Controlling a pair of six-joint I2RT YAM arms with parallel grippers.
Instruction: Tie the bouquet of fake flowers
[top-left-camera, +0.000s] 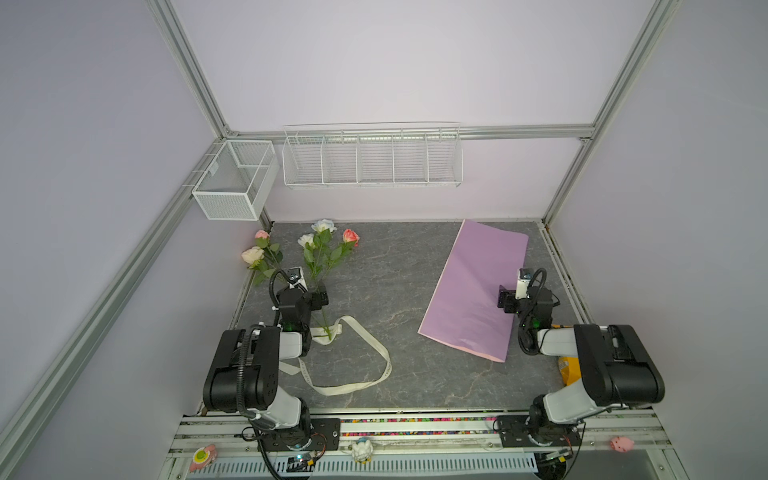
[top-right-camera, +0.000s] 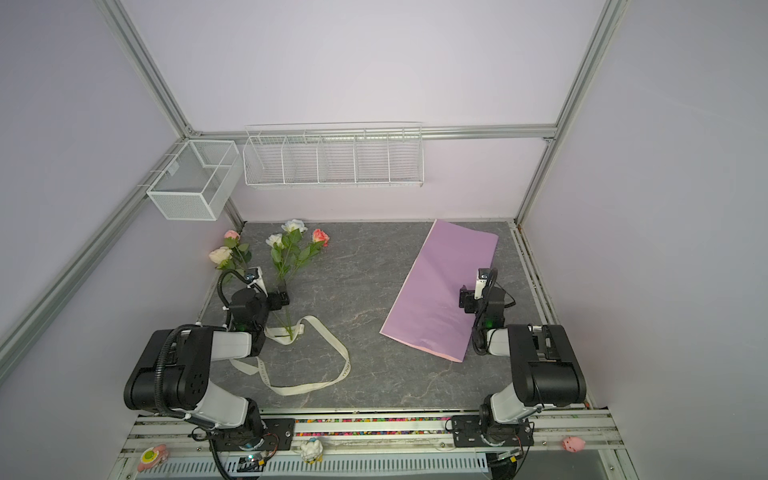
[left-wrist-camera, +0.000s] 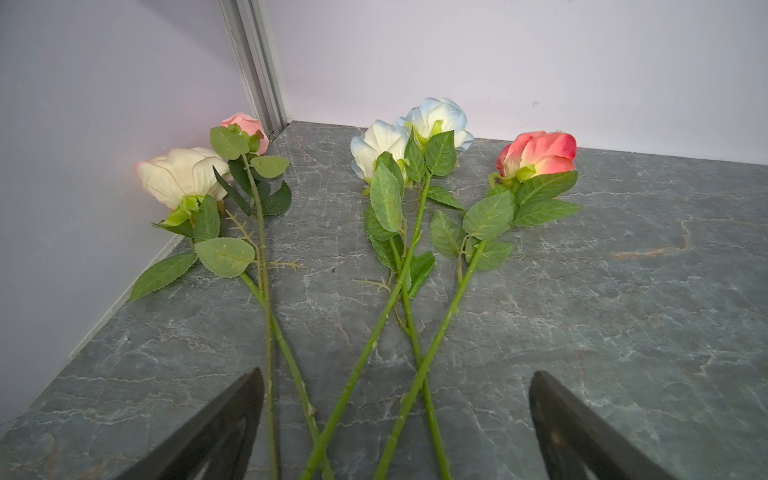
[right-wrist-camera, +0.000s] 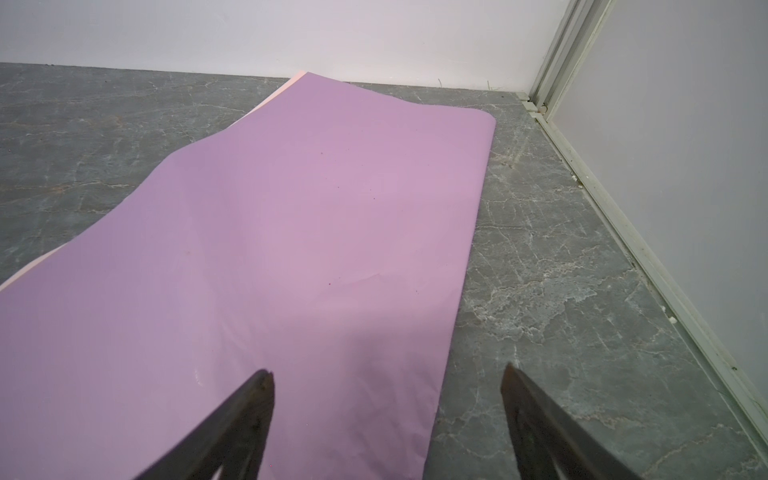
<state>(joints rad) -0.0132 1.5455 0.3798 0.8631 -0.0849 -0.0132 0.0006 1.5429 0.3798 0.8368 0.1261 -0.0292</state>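
The fake flowers of the bouquet (top-left-camera: 320, 249) (top-right-camera: 291, 249) lie loose and fanned out at the table's back left, with no wrap around them. The left wrist view shows a cream rose (left-wrist-camera: 183, 174), a pink bud (left-wrist-camera: 245, 124), two pale blue-white roses (left-wrist-camera: 380, 143) and a coral rose (left-wrist-camera: 540, 153). My left gripper (top-left-camera: 319, 296) (left-wrist-camera: 397, 372) is open, its jaws standing astride the crossing green stems without touching them. A lilac paper sheet (top-left-camera: 478, 282) (right-wrist-camera: 291, 232) with a pink underside lies flat at the right. My right gripper (top-left-camera: 506, 298) (right-wrist-camera: 387, 369) is open over the sheet's right edge.
A long cream printed ribbon (top-left-camera: 388, 365) (top-right-camera: 347, 365) loops across the front left, under the stem ends. A mesh basket (top-left-camera: 232, 183) and a wire rack (top-left-camera: 372, 160) hang on the walls. A yellow object (top-left-camera: 569, 370) lies under the right arm. Walls stand close behind the flowers.
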